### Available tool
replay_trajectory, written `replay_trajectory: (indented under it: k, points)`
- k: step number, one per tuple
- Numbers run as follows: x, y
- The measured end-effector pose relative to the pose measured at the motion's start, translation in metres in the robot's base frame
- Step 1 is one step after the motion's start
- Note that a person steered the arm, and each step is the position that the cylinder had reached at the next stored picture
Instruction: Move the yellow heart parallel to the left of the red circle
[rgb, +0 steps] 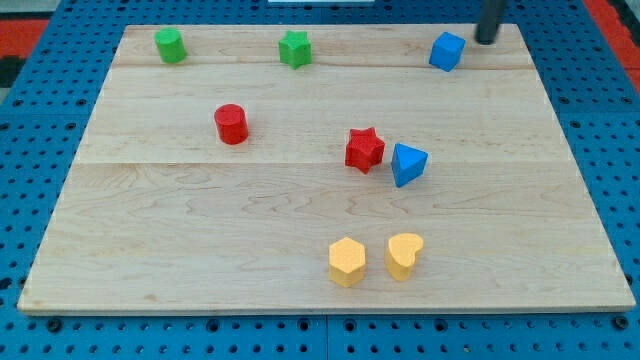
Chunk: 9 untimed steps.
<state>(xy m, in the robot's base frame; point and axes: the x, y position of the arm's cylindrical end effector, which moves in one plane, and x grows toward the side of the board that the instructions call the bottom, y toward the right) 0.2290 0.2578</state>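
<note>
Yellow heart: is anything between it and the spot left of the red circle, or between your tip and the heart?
Heading from the yellow heart to the red circle's left, the yellow hexagon sits right beside it on that side. Between my tip and the heart lies the blue triangle, near the line.

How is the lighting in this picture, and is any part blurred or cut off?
Camera view: even, soft light, with only faint shadows under blocks such as the yellow heart and red circle; no strong glare on the wooden board; my tip looks slightly blurred, the rod cropped by the view's top.
</note>
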Motion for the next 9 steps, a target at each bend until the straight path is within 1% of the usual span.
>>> replay_trajectory:
  k: [1,2,6,7,8,9]
  points:
    - [0.033,0.020]
    - [0.041,0.012]
    - [0.042,-0.035]
    - [0.058,-0.046]
    - [0.081,-0.114]
    - [0.087,-0.167]
